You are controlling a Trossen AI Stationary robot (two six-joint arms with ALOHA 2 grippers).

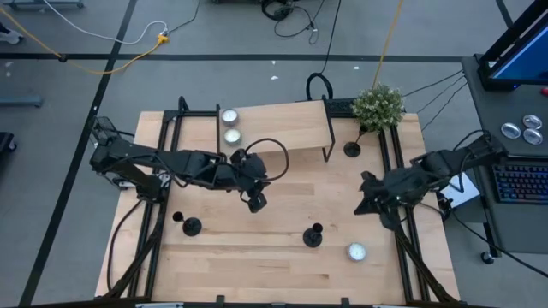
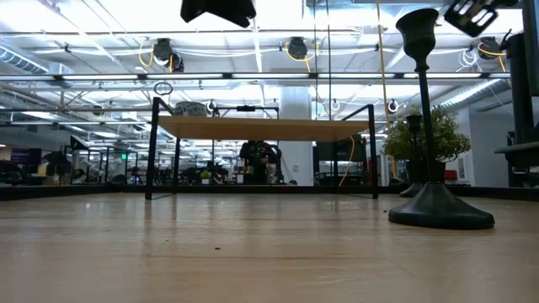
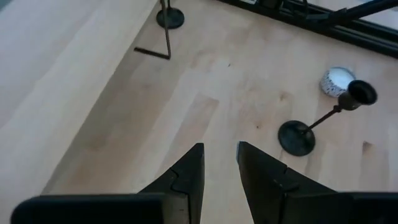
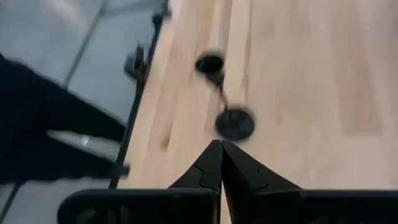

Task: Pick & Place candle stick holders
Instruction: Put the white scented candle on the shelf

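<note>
While left gripper (image 1: 256,202), narrowly parted and empty, hovers at ten o'clock of the candlestick holder (image 1: 313,236), its thin stem risks toppling; right gripper (image 1: 363,208) pinched empty.

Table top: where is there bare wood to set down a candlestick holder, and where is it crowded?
Bare wood runs along the near edge of the table, between the left candlestick holder and the middle one. Another bare patch lies under the left gripper. It is crowded beside the tealight and near the plant.
</note>
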